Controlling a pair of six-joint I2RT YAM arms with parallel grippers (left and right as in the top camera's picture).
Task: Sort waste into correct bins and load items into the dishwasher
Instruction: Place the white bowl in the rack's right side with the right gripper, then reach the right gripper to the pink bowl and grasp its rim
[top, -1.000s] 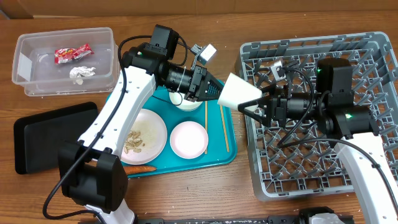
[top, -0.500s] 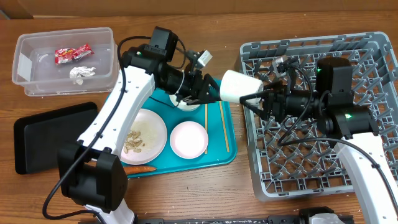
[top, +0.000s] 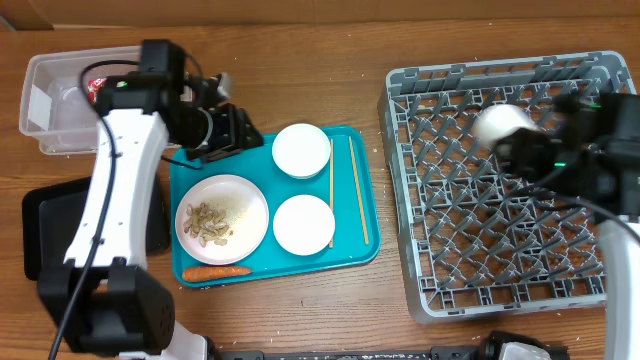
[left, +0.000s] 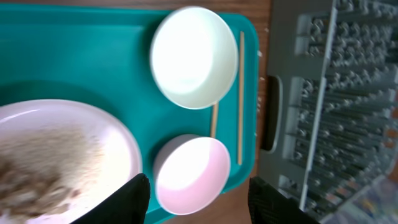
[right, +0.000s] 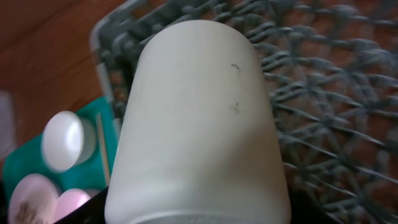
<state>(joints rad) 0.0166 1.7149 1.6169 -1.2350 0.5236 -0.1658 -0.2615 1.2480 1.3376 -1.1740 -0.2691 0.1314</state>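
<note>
**A:** Cup first. Where is it?

**B:** The white cup (right: 199, 118) is clasped in the right gripper (top: 522, 148) by the end nearest the wrist. Its long axis juts forward and tilts, above the back-left of the dish rack (top: 500, 240).

**A:** Is it set down?

**B:** It looks aloft. Blur hides any contact with the pegs.

**A:** Any room?

**B:** The lattice beneath and toward the front looks bare, and the rack's left wall is near. I'd say it wants lowering.

**A:** And the left gripper (top: 238, 130)?

**B:** Well apart, at the teal tray (top: 355, 250). Its jaws are spread and empty, and it is the nearer arm to the bowls (top: 301, 150), plate (top: 222, 210) and chopsticks (top: 357, 190).
</note>
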